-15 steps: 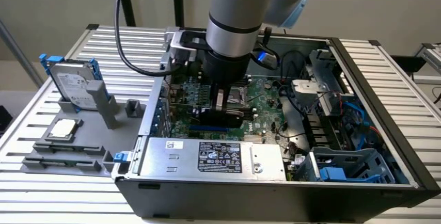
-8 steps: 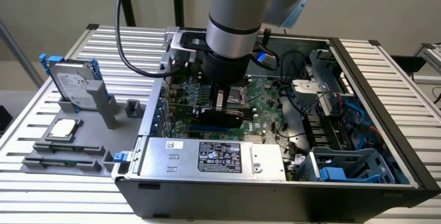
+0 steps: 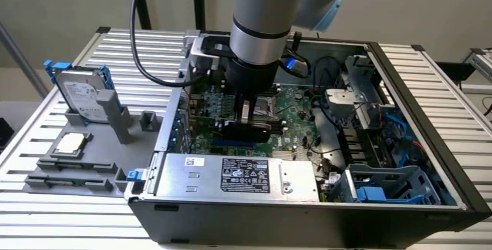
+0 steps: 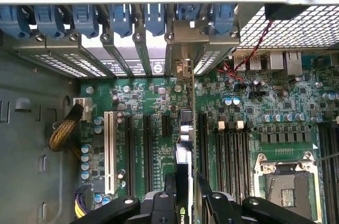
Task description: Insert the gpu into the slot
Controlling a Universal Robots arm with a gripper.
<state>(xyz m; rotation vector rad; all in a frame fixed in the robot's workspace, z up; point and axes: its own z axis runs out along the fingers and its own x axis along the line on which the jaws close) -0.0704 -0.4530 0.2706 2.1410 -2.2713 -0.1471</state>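
Observation:
My gripper (image 3: 246, 122) reaches down into the open computer case and is shut on the gpu (image 3: 248, 131), a black card held upright on its edge. Directly beneath the card's lower edge a strip of the blue slot (image 3: 230, 144) shows on the green motherboard (image 3: 296, 129). I cannot tell whether card and slot touch. In the wrist view the gpu (image 4: 183, 155) runs edge-on between my fingers (image 4: 159, 205), with its metal bracket (image 4: 183, 68) near the case's rear openings. The card hides the slot there.
The silver processor socket (image 4: 286, 181) and black memory slots (image 4: 230, 150) lie beside the card. A white expansion slot (image 4: 109, 150) sits on its other side. A power supply (image 3: 238, 175) and blue drive cage (image 3: 384, 186) fill the case front. A hard drive (image 3: 80, 94) stands outside.

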